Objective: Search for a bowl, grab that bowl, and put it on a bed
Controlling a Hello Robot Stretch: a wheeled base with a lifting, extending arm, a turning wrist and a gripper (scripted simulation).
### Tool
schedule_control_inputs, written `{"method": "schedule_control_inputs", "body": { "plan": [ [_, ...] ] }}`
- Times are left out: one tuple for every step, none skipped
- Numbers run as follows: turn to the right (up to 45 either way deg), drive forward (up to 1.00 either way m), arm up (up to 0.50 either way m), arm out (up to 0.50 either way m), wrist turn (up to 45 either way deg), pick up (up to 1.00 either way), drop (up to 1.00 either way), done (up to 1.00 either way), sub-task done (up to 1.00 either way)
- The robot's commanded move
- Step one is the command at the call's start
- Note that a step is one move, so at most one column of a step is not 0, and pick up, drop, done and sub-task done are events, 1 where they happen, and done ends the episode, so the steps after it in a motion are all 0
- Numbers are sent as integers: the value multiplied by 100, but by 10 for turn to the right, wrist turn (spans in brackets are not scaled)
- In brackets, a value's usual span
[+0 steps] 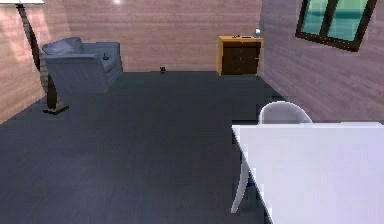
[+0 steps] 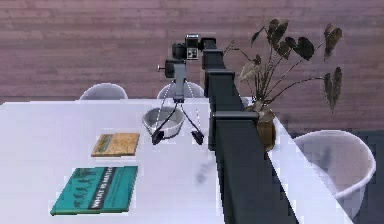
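The gripper [image 2: 177,134]: its fingers stand open and it holds nothing. On the smooth white table [image 2: 40,135] lie a flat teal book [image 2: 97,190], a tan book [image 2: 116,145], the round grey bowl [image 2: 160,121], perhaps under the gripper, then a leafy potted plant [image 2: 267,126]; a plank wall [image 2: 80,40] stands behind.

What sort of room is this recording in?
Probably a combined living and dining room: a white table with a white chair, a blue armchair and a wooden cabinet.
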Motion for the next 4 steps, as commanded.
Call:
{"method": "schedule_control_inputs", "body": {
  "plan": [
    [0, 0, 0, 0, 450, 0, 0, 0, 0],
    [0, 0, 0, 0, 450, 0, 0, 0, 0],
    [0, 0, 0, 0, 450, 0, 0, 0, 0],
    [0, 0, 0, 0, 240, 0, 0, 0, 0]
  ]
}}
